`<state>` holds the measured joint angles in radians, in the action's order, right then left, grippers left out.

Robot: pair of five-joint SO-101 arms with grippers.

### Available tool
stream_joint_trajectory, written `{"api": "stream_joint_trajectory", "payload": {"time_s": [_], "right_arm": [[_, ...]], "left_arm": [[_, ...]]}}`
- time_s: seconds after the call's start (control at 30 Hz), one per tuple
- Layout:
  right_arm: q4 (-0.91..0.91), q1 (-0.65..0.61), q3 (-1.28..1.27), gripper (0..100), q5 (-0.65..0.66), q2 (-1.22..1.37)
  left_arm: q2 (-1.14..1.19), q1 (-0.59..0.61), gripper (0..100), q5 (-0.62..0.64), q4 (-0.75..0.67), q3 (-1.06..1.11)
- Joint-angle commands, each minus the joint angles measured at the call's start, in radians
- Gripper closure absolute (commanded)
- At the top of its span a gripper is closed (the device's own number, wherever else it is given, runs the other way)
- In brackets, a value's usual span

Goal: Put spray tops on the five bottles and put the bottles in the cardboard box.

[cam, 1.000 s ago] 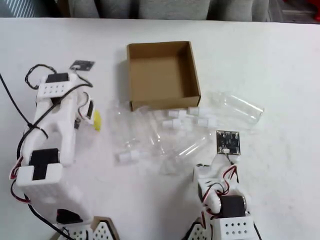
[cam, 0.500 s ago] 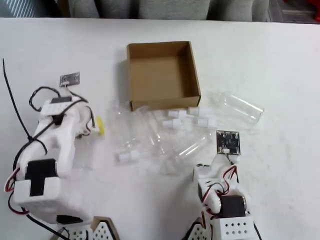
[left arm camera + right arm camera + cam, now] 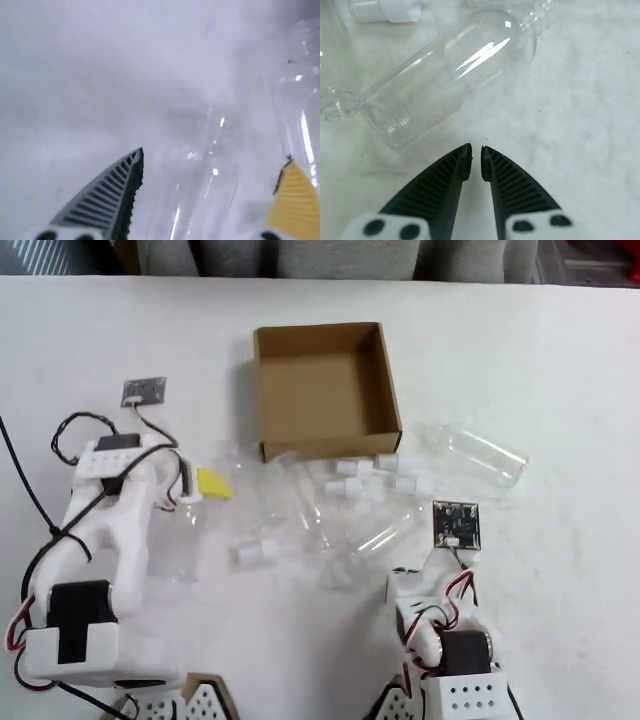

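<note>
The clear bottles (image 3: 300, 508) lie on their sides in a loose heap on the table (image 3: 560, 350), just in front of the cardboard box (image 3: 325, 390). The box is open and has nothing in it yet. The white spray tops (image 3: 385, 462) lie among the bottles, most of them near the box's front wall. As far as I can see, no bottle has a top on.

The left gripper (image 3: 207, 485) is at the left end of the heap, fingers wide apart, holding nothing. In the left wrist view sth. clear and shiny, prob. a bottle (image 3: 210, 150), lies between its fingers (image 3: 117, 192). The right gripper (image 3: 475, 162) is almost closed w/ a thin gap, empty, just short of another bottle (image 3: 455, 75) w/ an open neck.

I judge the step is to take one bottle. It is better to close slowly on the middle of the body, because smooth round plastic can roll or slip out. The neck should stay free for the top.

Room: there is wide free table left of the box, good for working w/o pushing the heap. The box wall is close behind the tops, so approach from the arms' side. The table edges are well away.
</note>
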<state>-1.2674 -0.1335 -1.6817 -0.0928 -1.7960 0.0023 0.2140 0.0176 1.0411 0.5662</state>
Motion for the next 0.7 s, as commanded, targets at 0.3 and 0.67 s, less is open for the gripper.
{"api": "stream_joint_trajectory", "payload": {"time_s": [0.3,0.67], "right_arm": [[-0.004,0.005,-0.009,98.2,-0.002,-0.005],[-0.004,0.005,-0.009,98.2,-0.002,-0.005]], "left_arm": [[-0.047,-0.064,60,-0.19,0.129,-0.147],[-0.039,-0.059,66,-0.198,0.121,-0.157]]}}
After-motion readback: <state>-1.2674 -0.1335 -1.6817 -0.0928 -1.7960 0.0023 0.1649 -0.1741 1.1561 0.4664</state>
